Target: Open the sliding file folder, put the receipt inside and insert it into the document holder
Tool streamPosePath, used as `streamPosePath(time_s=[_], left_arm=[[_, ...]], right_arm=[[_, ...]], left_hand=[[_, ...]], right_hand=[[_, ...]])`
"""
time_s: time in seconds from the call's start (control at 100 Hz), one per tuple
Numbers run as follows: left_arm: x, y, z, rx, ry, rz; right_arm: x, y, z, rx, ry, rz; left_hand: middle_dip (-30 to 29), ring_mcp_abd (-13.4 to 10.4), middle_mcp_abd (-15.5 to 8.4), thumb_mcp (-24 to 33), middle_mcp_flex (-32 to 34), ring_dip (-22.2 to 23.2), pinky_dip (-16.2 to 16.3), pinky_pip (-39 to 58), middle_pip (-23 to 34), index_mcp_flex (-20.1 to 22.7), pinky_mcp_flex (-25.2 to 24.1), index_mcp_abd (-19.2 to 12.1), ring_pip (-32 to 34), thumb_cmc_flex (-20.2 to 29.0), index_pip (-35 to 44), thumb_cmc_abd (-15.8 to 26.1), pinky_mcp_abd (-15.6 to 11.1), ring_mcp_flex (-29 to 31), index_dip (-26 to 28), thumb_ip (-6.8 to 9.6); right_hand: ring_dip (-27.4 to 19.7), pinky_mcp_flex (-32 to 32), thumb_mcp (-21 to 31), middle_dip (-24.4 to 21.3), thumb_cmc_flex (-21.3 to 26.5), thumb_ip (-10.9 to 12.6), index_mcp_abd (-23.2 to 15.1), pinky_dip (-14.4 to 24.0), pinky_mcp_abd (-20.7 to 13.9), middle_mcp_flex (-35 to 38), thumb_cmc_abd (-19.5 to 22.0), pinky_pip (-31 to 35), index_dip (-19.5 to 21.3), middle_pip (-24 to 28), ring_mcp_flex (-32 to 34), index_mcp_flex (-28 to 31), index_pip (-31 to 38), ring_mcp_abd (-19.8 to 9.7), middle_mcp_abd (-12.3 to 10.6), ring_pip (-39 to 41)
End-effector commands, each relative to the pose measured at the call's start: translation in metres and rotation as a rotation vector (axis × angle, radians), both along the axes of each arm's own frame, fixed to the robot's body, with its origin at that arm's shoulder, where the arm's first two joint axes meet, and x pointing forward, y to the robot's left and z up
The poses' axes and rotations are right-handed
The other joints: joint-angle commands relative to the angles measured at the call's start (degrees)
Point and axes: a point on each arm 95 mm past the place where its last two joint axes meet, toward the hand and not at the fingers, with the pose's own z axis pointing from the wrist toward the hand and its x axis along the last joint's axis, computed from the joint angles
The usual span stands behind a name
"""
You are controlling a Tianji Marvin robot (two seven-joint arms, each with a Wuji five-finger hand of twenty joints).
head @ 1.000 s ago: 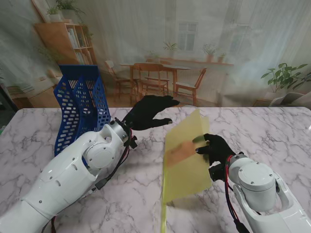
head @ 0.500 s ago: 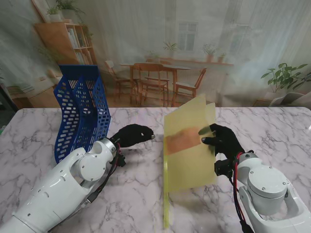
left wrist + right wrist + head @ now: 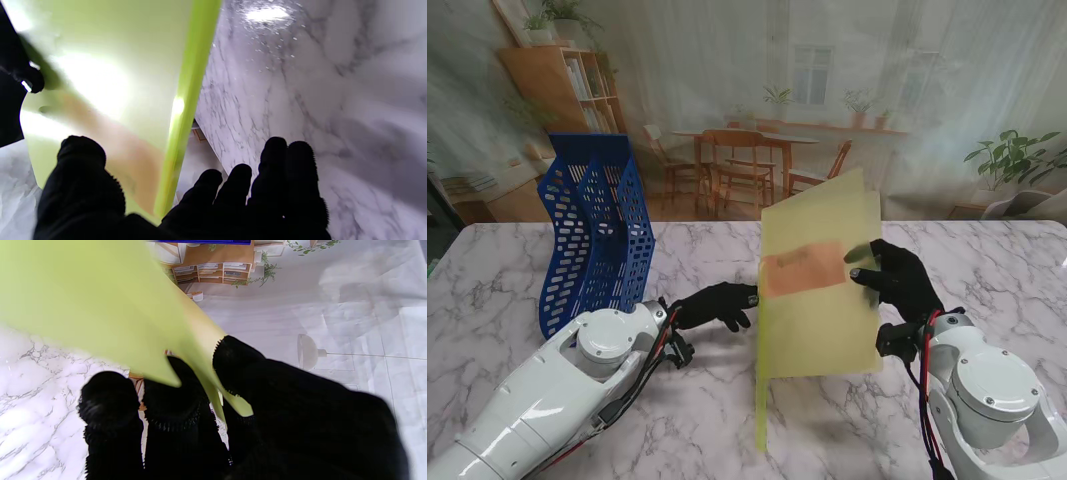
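Lifted higher, yellow folder (image 3: pixel 819 290) pinched upright in my right hand (image 3: pixel 895 282), left hand (image 3: pixel 717 305) drawn nearer me, fingers loosely spread, holding nothing.

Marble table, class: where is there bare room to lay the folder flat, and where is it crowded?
Bare marble table shows nearer to me between the two arms, and at the far right past the right robot hand. It is crowded at the centre, where the upright yellow folder stands beside the left robot hand, and at the blue document holder.

Marble table (image 3: pixel 727 420) with blue document holder (image 3: pixel 592 235)
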Motion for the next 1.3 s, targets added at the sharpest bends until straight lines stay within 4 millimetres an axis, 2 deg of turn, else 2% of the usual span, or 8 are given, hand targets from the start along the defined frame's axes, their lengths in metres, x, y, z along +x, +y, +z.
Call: streamPosePath(time_s=[0.0, 0.36, 0.52, 0.75, 0.83, 0.97, 1.15, 1.29], left_arm=[[-0.002, -0.011, -0.002, -0.019, 0.028, -0.023], [-0.011, -0.041, -0.009, -0.282, 0.176, 0.025], [-0.018, -0.056, -0.003, -0.376, 0.14, 0.184], [-0.021, -0.053, 0.004, -0.403, 0.074, 0.28], [-0.019, -0.048, 0.005, -0.38, 0.034, 0.296], [-0.018, -0.04, 0.006, -0.351, -0.01, 0.317], [-0.016, -0.033, 0.009, -0.345, -0.043, 0.322], [-0.018, -0.03, 0.013, -0.349, -0.076, 0.314]], right_arm=[[-0.002, 0.001, 0.001, 0.01, -0.004, 0.007], [0.0, 0.002, -0.002, 0.026, -0.004, 0.024], [0.001, 0.003, -0.005, 0.022, -0.005, 0.023], [0.0, 0.003, -0.009, 0.021, -0.032, 0.016], [-0.001, 0.003, -0.01, 0.018, -0.06, 0.02], [-0.003, 0.003, -0.012, 0.003, -0.112, 0.013], [-0.003, 0.005, -0.013, -0.02, -0.181, -0.022], [-0.003, 0.005, -0.013, -0.031, -0.22, -0.053]], left_hand=[[-1.01, 0.0, -0.54, -0.62, -2.59, -1.07, -1.29, -1.38, -1.41, -3.33, -0.54, 0.21, -2.13, -1.95, -1.42, -1.58, -2.92, -1.81, -0.75, -1.31], [-1.95, -4.77, -15.21, 0.38, 0.7, -6.86, -2.43, -3.3, 1.93, 9.94, 0.74, -19.45, -6.43, 11.71, 7.23, -2.51, -2.94, 0.65, 4.2, -0.59], [0.9, -7.06, -12.69, 3.25, 23.97, -6.16, 1.15, 5.45, 13.91, 28.56, 7.67, -19.54, 1.98, 29.26, 28.97, -4.74, 1.04, 14.36, 11.21, 0.76], [4.57, -5.21, -8.83, 6.57, 30.08, -4.98, 2.76, 11.86, 18.68, 26.82, 13.91, -13.92, 8.46, 31.33, 39.89, -5.82, -0.47, 20.28, 19.86, 1.22], [5.08, -5.41, -8.9, 7.26, 30.32, -4.99, 2.72, 12.38, 18.98, 26.58, 14.45, -13.85, 8.92, 31.03, 40.31, -6.14, -1.12, 20.5, 21.39, 1.22], [5.29, -5.36, -8.92, 7.74, 30.75, -5.03, 2.63, 12.69, 19.07, 26.76, 15.05, -13.89, 9.24, 30.96, 40.44, -6.39, -1.57, 20.96, 22.11, 1.17], [5.31, -5.59, -9.08, 8.0, 30.78, -5.21, 2.41, 12.62, 18.87, 26.88, 15.1, -14.14, 9.18, 30.72, 40.18, -6.52, -1.97, 20.96, 22.38, 1.02], [5.33, -5.7, -9.27, 8.13, 30.85, -5.37, 2.17, 12.32, 18.76, 27.07, 14.96, -14.37, 9.07, 30.57, 40.03, -6.57, -2.18, 21.01, 22.51, 0.89]], right_hand=[[-0.45, 0.71, 2.99, 1.53, 2.28, -0.18, -7.65, -0.26, -1.04, -0.18, 1.96, 2.8, 2.66, 5.34, 0.05, 4.56, 6.05, -3.58, 0.42, 1.64], [-0.37, 0.3, 2.92, 1.56, 2.29, -0.2, -8.74, -0.26, -0.9, -0.17, 2.12, 2.57, 3.04, 5.31, -0.07, 5.38, 6.03, -3.48, 0.41, 1.67], [-0.21, -0.48, 2.69, 1.61, 2.26, -0.2, -10.06, -0.1, -0.95, -0.23, 2.35, 2.48, 3.24, 5.2, -0.6, 6.01, 5.33, -3.34, 0.29, 1.73], [0.64, -2.14, 1.9, 3.18, 2.38, -0.05, -16.47, 1.18, -1.32, -1.06, 3.34, 2.42, 6.73, 3.76, -1.88, -1.67, -11.04, -2.92, -0.5, 2.04], [0.86, -3.43, 1.85, 3.57, 2.51, -0.09, -23.31, 1.69, -0.97, -1.5, 3.67, 2.01, -3.09, 3.3, -2.73, -13.65, -16.93, -2.31, -0.52, 2.02], [0.83, -5.95, 1.91, 3.48, 2.78, -0.21, -32.31, 2.33, -0.79, -2.74, 4.21, 1.31, -5.2, 2.73, -4.54, -29.75, -14.37, -1.21, -1.08, 1.45], [0.1, -7.19, 2.61, -0.82, 2.43, -0.17, -29.04, 3.06, -1.01, -2.62, 2.62, 0.2, -14.13, 4.02, -5.21, -32.42, -24.85, -0.33, -2.64, -0.12], [-0.25, -7.58, 3.15, -3.14, 2.08, -0.13, -9.81, 2.92, -0.86, -2.33, 1.26, -1.23, -22.19, 4.49, -5.02, -31.2, -41.28, -0.03, -3.96, -2.0]])
